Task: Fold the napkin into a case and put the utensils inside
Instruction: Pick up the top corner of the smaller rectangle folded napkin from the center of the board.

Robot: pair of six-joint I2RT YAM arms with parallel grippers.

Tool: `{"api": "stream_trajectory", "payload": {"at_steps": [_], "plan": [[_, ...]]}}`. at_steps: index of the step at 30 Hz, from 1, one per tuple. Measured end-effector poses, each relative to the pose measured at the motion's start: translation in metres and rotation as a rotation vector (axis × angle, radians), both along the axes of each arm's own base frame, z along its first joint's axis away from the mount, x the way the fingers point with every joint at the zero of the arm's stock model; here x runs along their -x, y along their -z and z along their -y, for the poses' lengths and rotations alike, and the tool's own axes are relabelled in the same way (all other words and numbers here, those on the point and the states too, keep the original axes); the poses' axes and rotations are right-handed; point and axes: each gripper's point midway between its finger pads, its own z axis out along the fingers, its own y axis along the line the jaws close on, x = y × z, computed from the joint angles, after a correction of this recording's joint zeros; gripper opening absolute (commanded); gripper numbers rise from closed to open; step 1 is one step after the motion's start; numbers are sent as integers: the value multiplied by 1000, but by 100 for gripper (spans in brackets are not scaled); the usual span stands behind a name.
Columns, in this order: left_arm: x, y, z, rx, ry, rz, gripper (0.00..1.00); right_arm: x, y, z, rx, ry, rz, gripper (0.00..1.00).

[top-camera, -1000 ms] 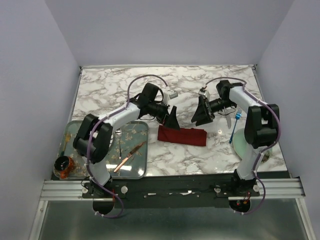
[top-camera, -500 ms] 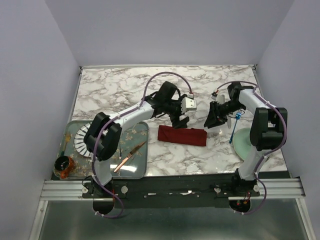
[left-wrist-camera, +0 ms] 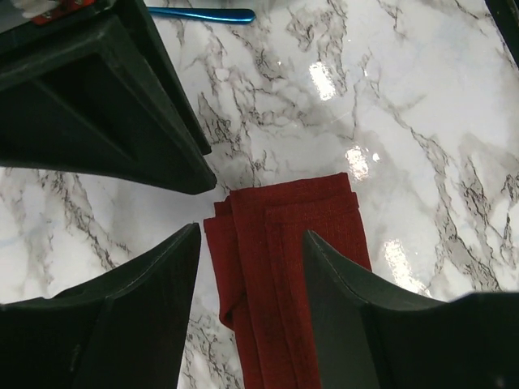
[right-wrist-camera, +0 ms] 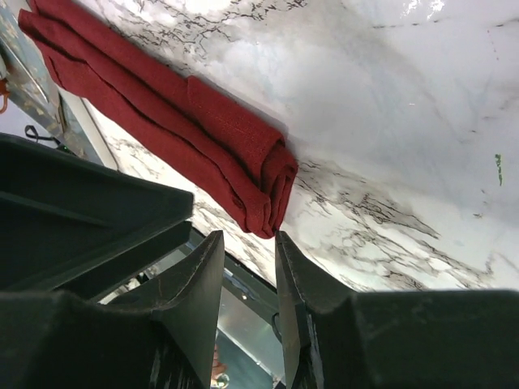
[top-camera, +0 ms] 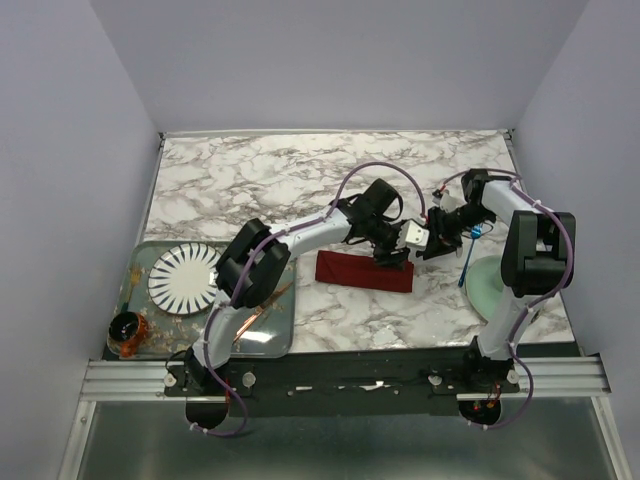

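The dark red napkin (top-camera: 362, 270) lies on the marble as a narrow folded case. In the left wrist view its layered end (left-wrist-camera: 288, 243) sits under my left gripper (left-wrist-camera: 251, 235), whose open jaws straddle it without pinching. From above, the left gripper (top-camera: 397, 260) hovers at the case's right end. My right gripper (top-camera: 429, 244) faces it from the right; its jaws (right-wrist-camera: 247, 243) stand narrowly open and empty, just off the rolled end of the napkin (right-wrist-camera: 162, 105). The blue-handled fork (top-camera: 465, 270) lies right of both grippers, and its handle (left-wrist-camera: 203, 14) shows in the left wrist view.
A pale green plate (top-camera: 492, 285) sits at the right edge beside the fork. On the left, a tray (top-camera: 285, 335) holds a striped plate (top-camera: 185, 280) and a copper knife (top-camera: 255, 312). A small orange-brown mug (top-camera: 127, 330) stands at the tray's near left corner.
My left gripper swept right along the napkin to its right end and narrowed its jaws. The right gripper drew back rightwards and narrowed too. The striped plate is now uncovered.
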Motion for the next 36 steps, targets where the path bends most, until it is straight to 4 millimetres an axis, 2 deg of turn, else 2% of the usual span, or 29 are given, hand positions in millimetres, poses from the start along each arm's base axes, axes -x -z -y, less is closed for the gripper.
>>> {"api": "stream_trajectory", "payload": {"at_steps": [5,14,21,25,33,36], "plan": [[5,13,8,-32,41,-10,63,-1,4,2,0,15,-17,40],[14,40,3,-113,53,-69,62,-2,5,7,-5,36,-27,40],[6,38,9,-125,28,-75,62,-2,6,6,-11,36,-33,40],[6,38,7,-135,22,-81,51,-2,6,6,-15,37,-34,40],[9,47,4,-169,20,-111,52,-2,6,5,-22,36,-34,40],[8,50,5,-175,17,-118,43,-2,6,4,-27,37,-37,40]]}}
